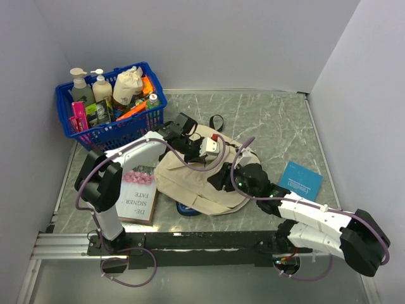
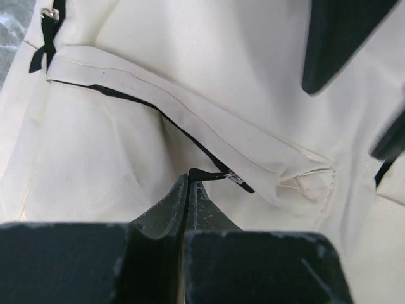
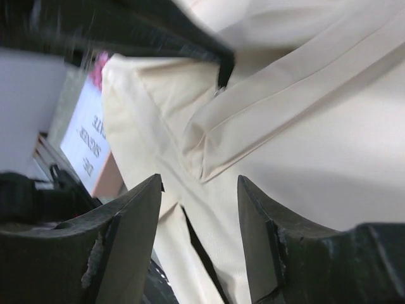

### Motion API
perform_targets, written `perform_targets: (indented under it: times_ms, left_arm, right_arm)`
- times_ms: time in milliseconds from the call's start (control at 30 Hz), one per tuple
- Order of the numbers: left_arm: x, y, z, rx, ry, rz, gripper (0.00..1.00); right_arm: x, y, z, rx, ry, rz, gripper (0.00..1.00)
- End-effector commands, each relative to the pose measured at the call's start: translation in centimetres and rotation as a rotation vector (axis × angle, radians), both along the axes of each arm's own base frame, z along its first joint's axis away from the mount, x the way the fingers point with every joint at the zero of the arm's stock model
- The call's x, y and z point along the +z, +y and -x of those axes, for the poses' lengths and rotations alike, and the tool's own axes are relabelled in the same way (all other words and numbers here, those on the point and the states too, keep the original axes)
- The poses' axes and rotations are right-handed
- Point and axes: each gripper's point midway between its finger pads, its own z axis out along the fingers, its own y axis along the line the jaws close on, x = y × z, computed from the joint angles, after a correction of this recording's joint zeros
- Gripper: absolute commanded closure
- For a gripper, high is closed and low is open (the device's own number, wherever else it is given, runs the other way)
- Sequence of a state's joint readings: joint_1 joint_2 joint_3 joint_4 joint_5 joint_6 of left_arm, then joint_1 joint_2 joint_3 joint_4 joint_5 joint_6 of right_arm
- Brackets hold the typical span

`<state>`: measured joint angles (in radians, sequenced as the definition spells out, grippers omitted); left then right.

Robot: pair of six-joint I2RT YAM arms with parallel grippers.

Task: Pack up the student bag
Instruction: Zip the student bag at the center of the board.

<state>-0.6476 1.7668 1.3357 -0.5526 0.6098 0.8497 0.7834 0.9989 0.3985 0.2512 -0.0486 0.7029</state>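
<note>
Student bag, cream fabric with black trim, lies flat at mid worktop, and both arms reach over it from the near edge. A black strap loop shows at its far side, and something dark blue pokes out from under its near edge; cannot tell what that is. Blue basket stands at the far left corner, apart from the bag. It is crowded with two pump bottles, a small cream pouch and orange items. White book, pink flowers and lettering on its cover, lies just beside the bag's left edge. It shows again in the right wrist view past the fabric. Blue booklet lies flat to the right, apart from the bag, beyond the right arm's forearm. Left claw is down on the bag's far half. In the wrist view it is clenched, fingers pressed together, with the end of a thin black pull tab nipped at their tips. The tab runs to a small metal zipper slider on a black zipper line under a stitched flap. Right claw sits at the bag's right middle, close to the left one. It is released, fingers partly spread with nothing between them, only cream fabric and a folded seam below. The left arm's dark body crosses the top of that view, blocking the bag's far edge.
</note>
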Motion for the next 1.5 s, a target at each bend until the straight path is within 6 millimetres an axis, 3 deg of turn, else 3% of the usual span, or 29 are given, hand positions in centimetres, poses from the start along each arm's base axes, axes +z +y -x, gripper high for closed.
perform_targets:
  times_ms: [0,167,267,300,567,667,900,1000,1067,1133,1200,1367,1467]
  left_arm:
    - [1.2,-0.8,-0.4,0.027,0.061,0.051,0.99]
    - [0.8,-1.0,-0.3,0.027,0.090,0.048,0.99]
    - [1.1,-1.2,-0.4,0.024,0.090,0.053,0.99]
    - [1.3,-1.3,-0.4,0.020,0.090,0.056,0.99]
    - [1.9,-1.5,-0.2,0.000,0.089,0.066,0.99]
    - [2.0,-1.6,0.0,-0.008,0.096,0.072,0.99]
    - [2.0,-2.3,-0.4,-0.004,0.123,0.087,0.99]
    - [2.3,-2.5,-0.6,-0.004,0.133,0.095,0.99]
    - [2.3,-2.7,-0.5,-0.008,0.132,0.097,0.99]
    - [2.5,-2.6,-0.5,-0.007,0.127,0.098,0.99]
    - [2.4,-2.5,-0.3,-0.010,0.131,0.097,0.99]
    - [2.7,-2.7,-0.1,-0.015,0.137,0.105,0.99]
    - [3.5,-3.3,0.1,-0.018,0.143,0.124,0.99]
  right_arm:
    - [0.6,0.8,0.2,0.023,-0.122,0.076,0.39]
    - [0.1,2.4,0.2,0.041,-0.143,0.153,0.33]
    - [-0.9,3.4,-0.5,0.036,-0.122,0.200,0.33]
    - [-0.4,3.8,-1.1,0.020,-0.130,0.202,0.33]
    - [-2.3,4.2,-3.4,-0.064,-0.067,0.340,0.41]
    - [-2.2,4.9,-3.1,-0.039,-0.079,0.332,0.48]
    - [-1.8,6.1,-2.4,0.006,-0.119,0.349,0.91]
    - [-1.9,6.2,-2.3,0.008,-0.115,0.355,1.00]
    - [-2.0,6.1,-2.2,0.011,-0.113,0.360,1.00]
    - [-1.8,6.1,-2.1,0.012,-0.119,0.354,0.69]
    - [-1.6,6.2,-2.0,0.016,-0.126,0.352,0.44]
    - [-1.8,7.0,-1.6,0.029,-0.135,0.375,0.39]
    - [-3.3,6.6,-1.9,-0.003,-0.115,0.426,0.40]
